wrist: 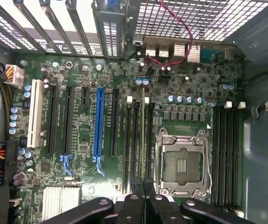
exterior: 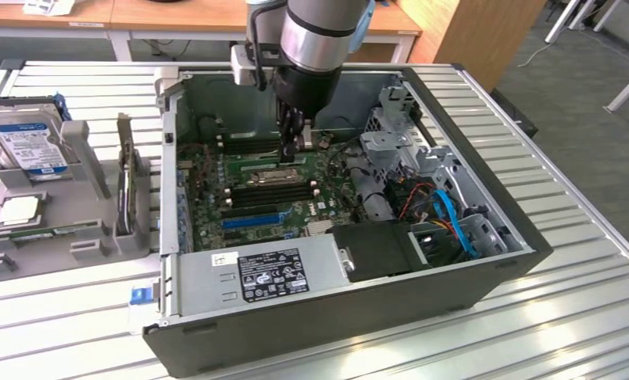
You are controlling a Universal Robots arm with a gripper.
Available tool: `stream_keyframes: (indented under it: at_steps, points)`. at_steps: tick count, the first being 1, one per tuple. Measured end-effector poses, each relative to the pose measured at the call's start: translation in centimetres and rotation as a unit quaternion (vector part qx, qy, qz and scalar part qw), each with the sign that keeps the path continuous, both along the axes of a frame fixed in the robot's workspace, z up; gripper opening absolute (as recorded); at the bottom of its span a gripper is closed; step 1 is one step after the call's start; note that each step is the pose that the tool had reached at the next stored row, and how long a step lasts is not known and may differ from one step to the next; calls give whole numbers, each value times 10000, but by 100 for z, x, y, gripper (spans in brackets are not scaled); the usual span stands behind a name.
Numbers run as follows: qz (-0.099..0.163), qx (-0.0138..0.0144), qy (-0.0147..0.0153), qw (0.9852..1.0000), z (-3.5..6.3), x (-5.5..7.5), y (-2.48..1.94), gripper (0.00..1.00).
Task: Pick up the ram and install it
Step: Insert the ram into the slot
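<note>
My gripper (exterior: 296,154) reaches down inside the open computer case (exterior: 505,237), over the motherboard (exterior: 261,198) beside the CPU socket (exterior: 277,170). In the wrist view the gripper (wrist: 143,184) is shut on the ram (wrist: 144,140). The ram shows edge-on as a thin green strip. It runs along and between the long black memory slots (wrist: 136,140) just beside the empty CPU socket (wrist: 182,163). I cannot tell whether the ram touches a slot or hangs just above it.
A second bank of memory slots (wrist: 227,154) lies on the socket's other side, and a blue expansion slot (wrist: 99,123) further off. The power supply (exterior: 267,273) and drive cage (exterior: 399,142) crowd the case. Outside, a grey holder (exterior: 82,237) carries a hard drive (exterior: 27,146) and a processor chip (exterior: 19,210).
</note>
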State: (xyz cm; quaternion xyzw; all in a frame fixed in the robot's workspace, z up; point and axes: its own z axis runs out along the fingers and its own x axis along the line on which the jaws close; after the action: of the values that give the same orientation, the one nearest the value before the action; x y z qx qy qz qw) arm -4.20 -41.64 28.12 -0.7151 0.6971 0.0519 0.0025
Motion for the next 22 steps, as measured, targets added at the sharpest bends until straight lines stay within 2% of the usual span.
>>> stream_keyframes:
  at_steps: [10,22]
  points:
    - [0,0,0,10000,-104,0,0,12]
    - [-50,0,0,10000,-109,0,0,12]
